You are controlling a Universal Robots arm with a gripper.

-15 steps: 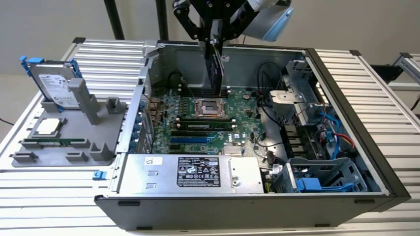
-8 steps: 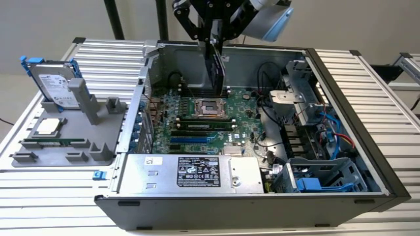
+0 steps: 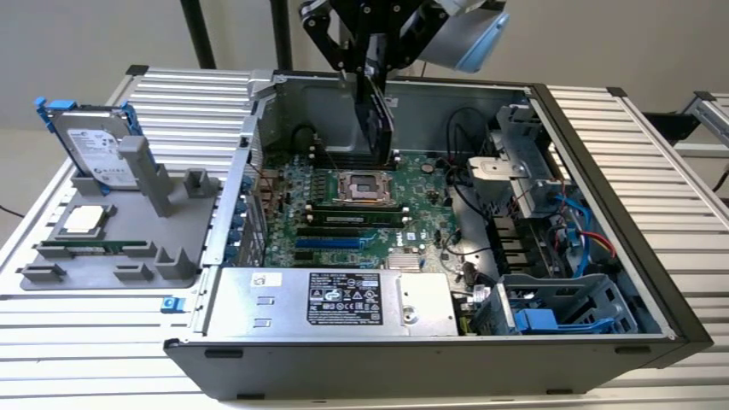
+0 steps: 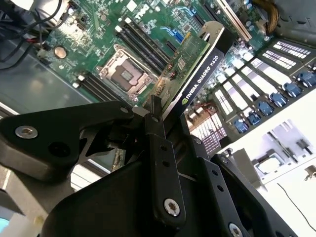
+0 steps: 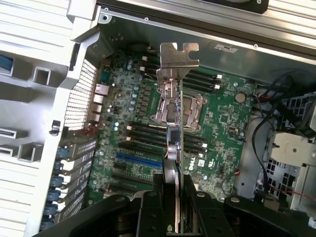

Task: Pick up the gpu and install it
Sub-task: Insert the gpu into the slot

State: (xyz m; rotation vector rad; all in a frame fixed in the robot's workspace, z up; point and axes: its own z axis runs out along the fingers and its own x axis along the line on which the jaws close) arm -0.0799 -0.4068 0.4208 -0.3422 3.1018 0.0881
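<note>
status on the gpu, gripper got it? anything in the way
Gripper shut on the gpu. Gpu on edge, hanging above the motherboard inside the open case, not seated. Nothing seen between gpu and motherboard.

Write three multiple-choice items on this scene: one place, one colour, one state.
1. Where is the flat green-and-black gpu card? A lying on the floor; B hanging above the green motherboard; C seated in a slot.
2. The frame on the silver hard drive is: A red; B blue; C yellow.
3. The black gripper is: A open; B shut on the gpu; C shut on a cable.
Answers: 1 B, it hangs edge-on over the board; 2 B, blue edges show; 3 B, it clamps the card.
</note>
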